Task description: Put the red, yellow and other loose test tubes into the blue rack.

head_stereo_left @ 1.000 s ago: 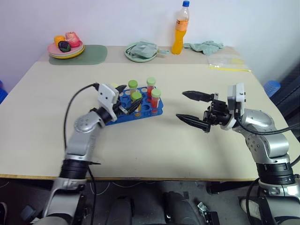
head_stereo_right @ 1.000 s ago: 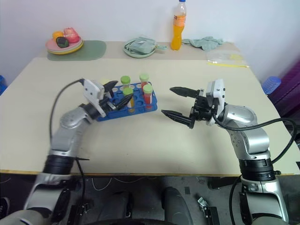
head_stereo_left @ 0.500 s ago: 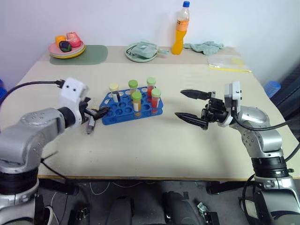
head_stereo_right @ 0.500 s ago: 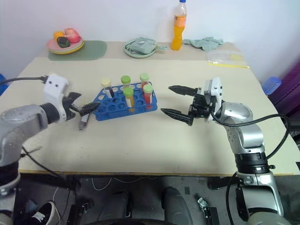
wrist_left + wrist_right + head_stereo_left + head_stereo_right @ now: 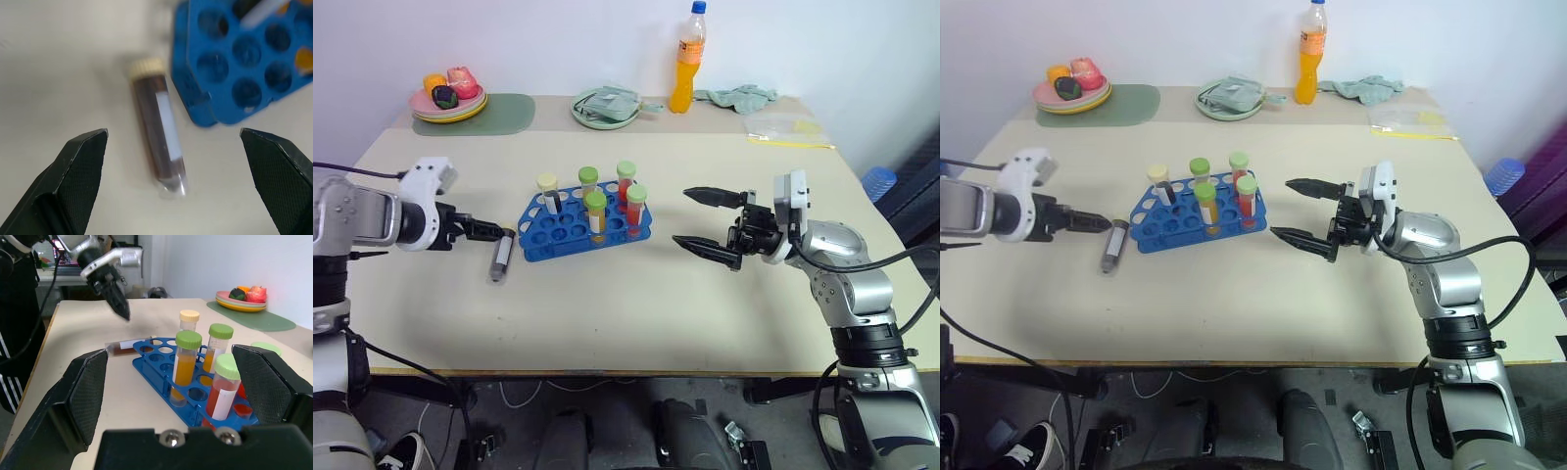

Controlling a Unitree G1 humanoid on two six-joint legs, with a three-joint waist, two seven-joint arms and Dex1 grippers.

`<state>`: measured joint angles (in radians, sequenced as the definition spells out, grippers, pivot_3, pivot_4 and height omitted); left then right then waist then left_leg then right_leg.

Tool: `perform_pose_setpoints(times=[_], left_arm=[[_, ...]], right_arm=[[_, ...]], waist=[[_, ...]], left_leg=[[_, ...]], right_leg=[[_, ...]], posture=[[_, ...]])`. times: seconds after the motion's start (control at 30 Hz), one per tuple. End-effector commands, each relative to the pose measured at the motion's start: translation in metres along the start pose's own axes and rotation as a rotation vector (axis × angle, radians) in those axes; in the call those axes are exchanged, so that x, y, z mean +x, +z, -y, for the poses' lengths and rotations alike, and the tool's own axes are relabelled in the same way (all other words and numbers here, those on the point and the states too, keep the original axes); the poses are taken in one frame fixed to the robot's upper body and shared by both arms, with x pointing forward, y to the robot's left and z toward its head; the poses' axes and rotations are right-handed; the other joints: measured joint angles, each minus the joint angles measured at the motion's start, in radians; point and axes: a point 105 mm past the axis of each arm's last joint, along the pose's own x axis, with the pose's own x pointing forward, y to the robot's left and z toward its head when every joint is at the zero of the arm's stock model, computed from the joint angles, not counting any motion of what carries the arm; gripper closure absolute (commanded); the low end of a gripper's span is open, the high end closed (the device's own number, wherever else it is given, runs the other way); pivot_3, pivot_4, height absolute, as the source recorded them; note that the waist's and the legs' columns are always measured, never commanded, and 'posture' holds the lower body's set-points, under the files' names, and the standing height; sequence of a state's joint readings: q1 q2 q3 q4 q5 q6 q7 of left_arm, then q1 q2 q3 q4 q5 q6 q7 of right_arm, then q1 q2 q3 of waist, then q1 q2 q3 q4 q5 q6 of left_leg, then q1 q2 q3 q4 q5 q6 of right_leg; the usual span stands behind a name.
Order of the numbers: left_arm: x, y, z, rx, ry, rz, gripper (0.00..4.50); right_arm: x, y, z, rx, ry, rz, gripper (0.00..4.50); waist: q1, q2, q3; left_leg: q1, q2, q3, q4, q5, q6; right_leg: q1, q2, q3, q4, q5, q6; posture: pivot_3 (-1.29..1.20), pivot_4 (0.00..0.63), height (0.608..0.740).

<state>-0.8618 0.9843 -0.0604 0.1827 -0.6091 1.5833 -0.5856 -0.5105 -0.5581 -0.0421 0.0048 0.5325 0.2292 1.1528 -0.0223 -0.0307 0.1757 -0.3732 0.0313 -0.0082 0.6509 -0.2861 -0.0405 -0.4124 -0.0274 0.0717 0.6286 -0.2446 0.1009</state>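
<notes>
Swung out from over the rack toward the table's left side, the left gripper (image 5: 494, 232) now hangs beside a loose tube of dark brown liquid (image 5: 498, 261) — its black fingers spread wide in the wrist view, holding nothing. That tube lies flat on the beige table (image 5: 607, 323), cream cap toward the far edge, just left of the blue rack (image 5: 573, 230) and close to its near corner without clearly touching. The rack sits left of the table's centre, carrying five capped tubes upright: one cream-capped tube (image 5: 548, 192) at its left, four green-capped tubes (image 5: 596, 211) of orange and red liquid to the right. Right of the rack, well apart from it, the right gripper (image 5: 708, 224) hovers level — jaws released and empty, pointing toward the tubes, little changed from a second ago.
</notes>
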Motion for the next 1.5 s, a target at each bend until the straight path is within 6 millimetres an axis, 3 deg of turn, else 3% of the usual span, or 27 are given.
perform_pose_setpoints(times=[0.03,0.17,0.4,0.77,0.97,1.07,1.2,1.27,1.4,1.5], left_arm=[[0.009,-0.004,-0.006,0.057,0.018,-0.060,0.04],[0.028,-0.001,-0.018,0.129,0.054,-0.072,0.04],[0.044,0.028,-0.012,0.095,0.027,-0.035,0.04],[0.056,-0.002,-0.023,0.047,-0.003,-0.193,0.04],[0.056,-0.004,-0.041,0.072,0.059,-0.185,0.04],[0.053,-0.002,-0.046,0.065,0.075,-0.170,0.87],[0.053,0.000,-0.047,0.061,0.090,-0.166,2.85],[0.054,0.001,-0.046,0.063,0.095,-0.165,3.58],[0.048,0.008,-0.046,0.055,0.096,-0.132,3.67],[0.036,0.024,-0.053,0.064,0.136,-0.026,3.67]], right_arm=[[0.002,0.012,0.001,-0.051,-0.004,0.032,0.00],[0.001,0.011,0.000,-0.048,-0.011,0.028,0.00],[0.002,0.011,-0.001,-0.047,-0.016,0.032,0.00],[-0.001,0.012,0.003,-0.056,-0.037,0.027,0.00],[0.000,0.011,0.003,-0.055,-0.041,0.029,0.00],[0.000,0.011,0.002,-0.055,-0.041,0.029,0.00],[0.000,0.011,0.003,-0.056,-0.041,0.028,0.00],[0.001,0.011,0.003,-0.058,-0.039,0.029,0.00],[0.001,0.010,0.002,-0.058,-0.040,0.027,0.00],[-0.001,0.011,0.001,-0.058,-0.046,0.026,0.00]], waist=[[0.000,0.000,0.000],[0.003,0.000,0.000],[0.008,0.000,0.000],[0.000,0.000,0.000],[-0.003,0.001,-0.001],[-0.013,0.001,-0.001],[-0.023,0.001,-0.001],[-0.023,0.001,-0.001],[-0.022,0.001,-0.001],[-0.022,0.001,-0.001]], left_leg=[[0.000,0.000,0.000,0.000,0.000,0.000],[-0.001,0.000,0.000,0.000,0.000,0.000],[-0.003,-0.001,0.000,0.002,0.000,0.000],[-0.001,0.000,0.000,0.001,0.000,0.000],[0.000,0.000,0.000,0.001,0.000,0.000],[0.000,0.000,0.000,0.001,0.000,0.000],[0.000,0.000,0.000,0.001,0.000,0.000],[0.000,0.000,0.000,0.001,0.000,0.000],[0.000,0.000,0.000,0.001,0.000,0.000],[-0.001,0.000,0.000,0.001,0.000,0.000]], right_leg=[[0.000,0.000,0.000,0.000,0.000,0.000],[-0.001,0.000,0.000,0.000,0.000,0.000],[-0.001,0.000,0.000,-0.001,0.000,0.000],[-0.001,0.000,0.000,0.001,0.000,0.000],[-0.001,0.000,0.001,0.002,0.000,0.000],[-0.001,0.001,0.001,0.003,0.000,0.000],[-0.001,0.001,0.000,0.003,0.000,0.000],[-0.001,0.001,0.001,0.003,0.000,0.000],[-0.001,0.001,0.001,0.003,0.000,0.000],[-0.001,0.001,0.000,0.003,0.000,0.000]], posture=[[0.00,0.150,0.740],[0.00,0.150,0.740],[0.00,0.150,0.740],[0.00,0.150,0.740],[0.00,0.150,0.740],[0.00,0.150,0.740],[0.00,0.150,0.740],[0.00,0.150,0.740],[0.00,0.150,0.740],[0.00,0.150,0.740]])
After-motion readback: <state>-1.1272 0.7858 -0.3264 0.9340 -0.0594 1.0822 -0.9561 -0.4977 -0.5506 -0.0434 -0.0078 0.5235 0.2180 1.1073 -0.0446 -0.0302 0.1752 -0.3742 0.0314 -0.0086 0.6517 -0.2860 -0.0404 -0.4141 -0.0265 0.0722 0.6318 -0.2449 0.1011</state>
